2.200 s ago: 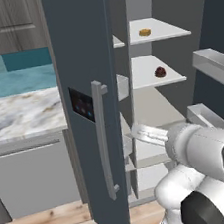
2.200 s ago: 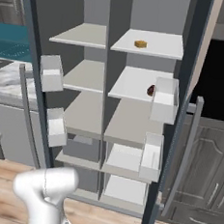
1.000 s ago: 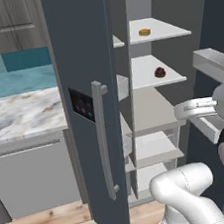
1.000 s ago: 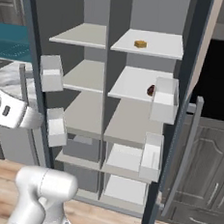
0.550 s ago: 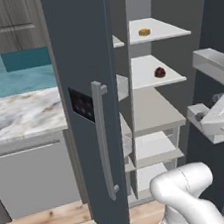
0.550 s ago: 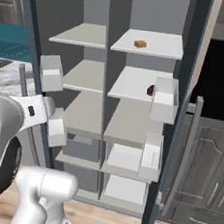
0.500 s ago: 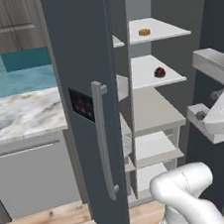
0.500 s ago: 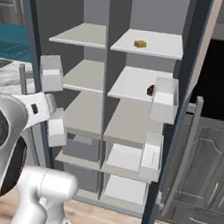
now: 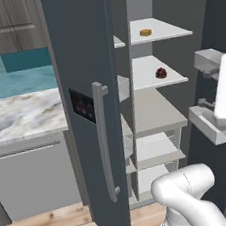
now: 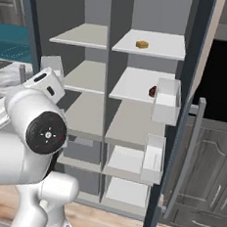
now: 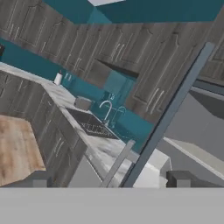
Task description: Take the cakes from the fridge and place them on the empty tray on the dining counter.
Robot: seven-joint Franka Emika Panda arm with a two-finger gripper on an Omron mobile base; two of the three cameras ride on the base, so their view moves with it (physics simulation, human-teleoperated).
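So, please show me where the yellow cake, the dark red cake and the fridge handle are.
yellow cake (image 10: 141, 44): right base view, its top face.
dark red cake (image 9: 160, 73): left base view, its rounded middle.
fridge handle (image 9: 103, 141): left base view, middle of the bar.

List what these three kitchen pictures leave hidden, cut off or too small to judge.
- Dark red-brown round cake: right base view, half hidden behind the clear door bin.
- Small yellow-orange squarish cake: left base view, too small for detail.
- Tall slate blue-grey fridge: left base view, its open door hides the left shelves.
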